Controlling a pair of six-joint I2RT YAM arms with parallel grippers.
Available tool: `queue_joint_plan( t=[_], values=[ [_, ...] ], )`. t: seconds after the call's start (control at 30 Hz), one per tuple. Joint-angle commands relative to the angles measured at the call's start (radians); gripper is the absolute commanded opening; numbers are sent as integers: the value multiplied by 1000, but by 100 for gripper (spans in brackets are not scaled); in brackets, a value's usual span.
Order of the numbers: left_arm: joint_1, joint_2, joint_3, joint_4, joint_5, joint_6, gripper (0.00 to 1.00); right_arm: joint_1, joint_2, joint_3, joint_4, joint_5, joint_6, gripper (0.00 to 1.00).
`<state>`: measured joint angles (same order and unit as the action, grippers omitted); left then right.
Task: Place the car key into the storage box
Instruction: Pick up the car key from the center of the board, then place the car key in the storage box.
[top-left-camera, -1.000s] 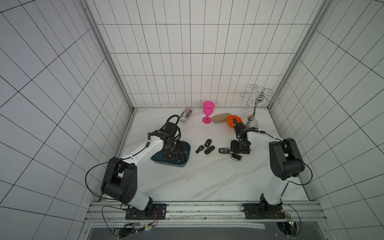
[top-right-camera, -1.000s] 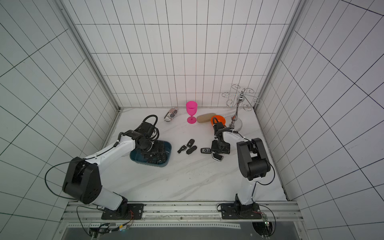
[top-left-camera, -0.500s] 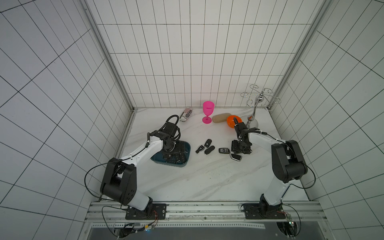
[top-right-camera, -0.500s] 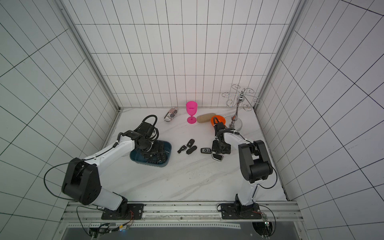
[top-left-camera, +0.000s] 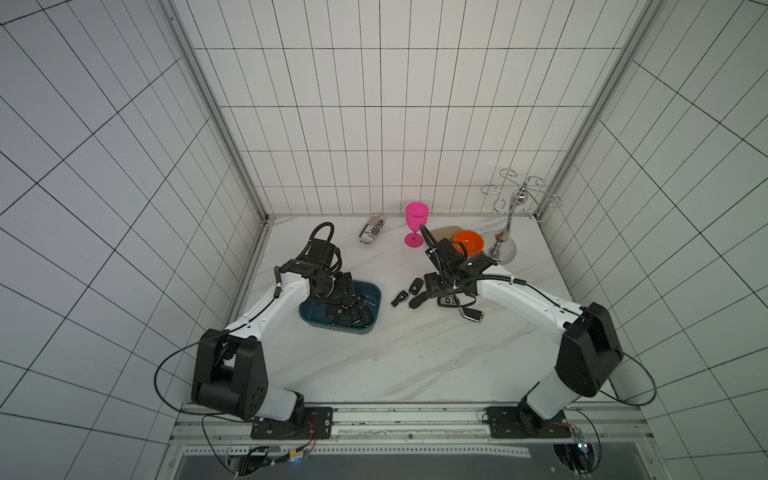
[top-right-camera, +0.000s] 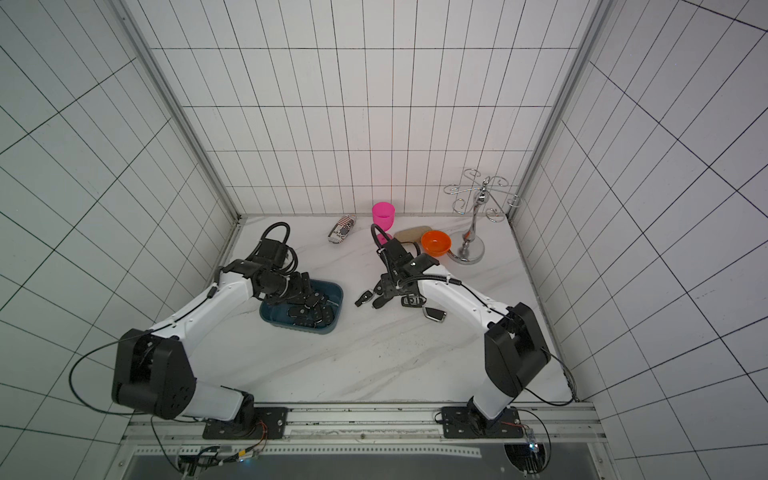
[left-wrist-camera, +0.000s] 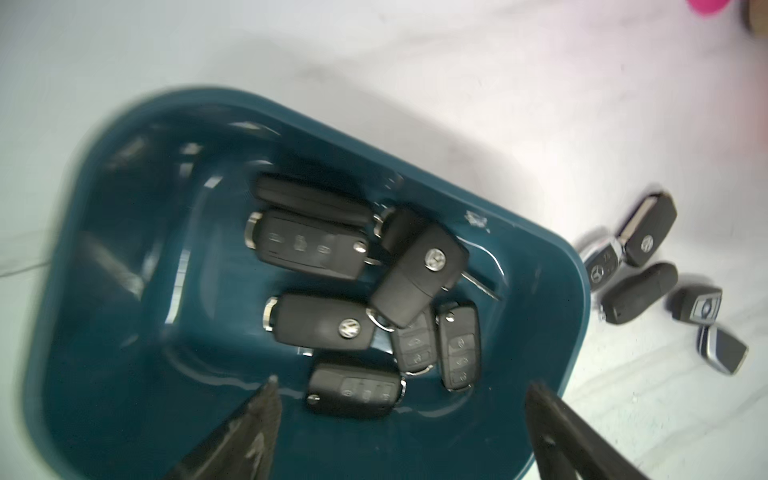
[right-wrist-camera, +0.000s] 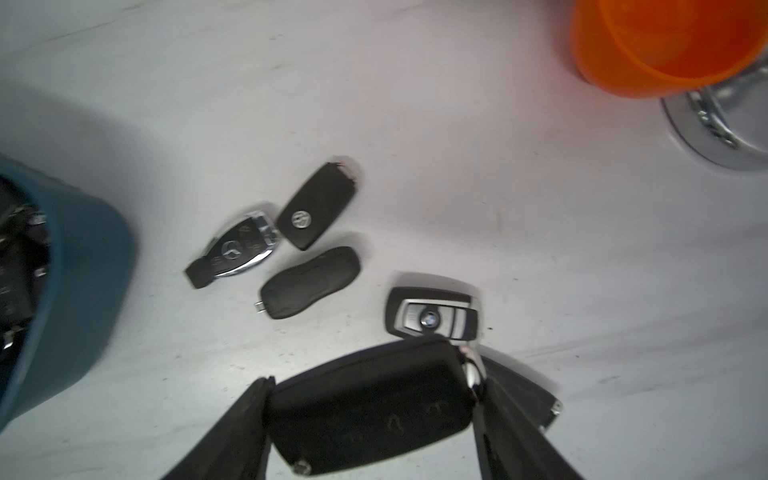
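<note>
The storage box (top-left-camera: 372, 291) (top-right-camera: 337, 291), a dark teal tub, sits left of centre with several black car keys (left-wrist-camera: 316, 249) inside. My left gripper (top-left-camera: 347, 297) (left-wrist-camera: 403, 382) hovers over its inside, open and empty. My right gripper (top-left-camera: 434, 292) (right-wrist-camera: 374, 386) is shut on a black car key (right-wrist-camera: 365, 407), held flat above the table to the right of the box (right-wrist-camera: 79, 257). Below it several more keys lie loose: a Mercedes fob (right-wrist-camera: 239, 249), a VW key (right-wrist-camera: 316, 212), a smooth black fob (right-wrist-camera: 311, 282) and a BMW fob (right-wrist-camera: 434, 318).
Along the back wall stand a pink goblet (top-left-camera: 416, 224), an orange bowl (top-left-camera: 468, 242), a chrome hook stand (top-left-camera: 505, 245), a tan object (top-left-camera: 442, 230) and a patterned pouch (top-left-camera: 372, 228). One silver-edged key (top-left-camera: 471, 314) lies right of the right gripper.
My right gripper has moved left over the loose keys toward the box, with the black key in it. The left gripper stays over the box, its jaws slightly narrower.
</note>
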<state>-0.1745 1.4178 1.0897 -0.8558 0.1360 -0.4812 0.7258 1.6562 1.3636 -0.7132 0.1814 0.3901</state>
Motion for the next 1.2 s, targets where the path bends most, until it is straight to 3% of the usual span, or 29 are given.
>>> queue_joint_plan(
  t=[0.0,0.13,0.23,0.33,0.5,0.73,1.17],
  values=[
    [114,-66,10,-13,-2,4,90,100,62,114,-37,-12,4,45],
    [253,-92,7,-47,115,38,90,178,147,190,24,-98,-40,45],
    [298,-136,-47,14,260,19,90,203,213,226,76,-206,-88,45],
    [325,-169,-77,41,327,-8,87,230,243,230,139,-246,-141,45],
    [353,-273,-115,74,313,-11,84,240,296,273,159,-353,-206,45],
    [363,-442,-174,111,200,-27,83,250,356,341,139,-372,-248,45],
    [365,-486,-202,123,190,-33,85,264,540,533,59,-318,-294,45]
  ],
)
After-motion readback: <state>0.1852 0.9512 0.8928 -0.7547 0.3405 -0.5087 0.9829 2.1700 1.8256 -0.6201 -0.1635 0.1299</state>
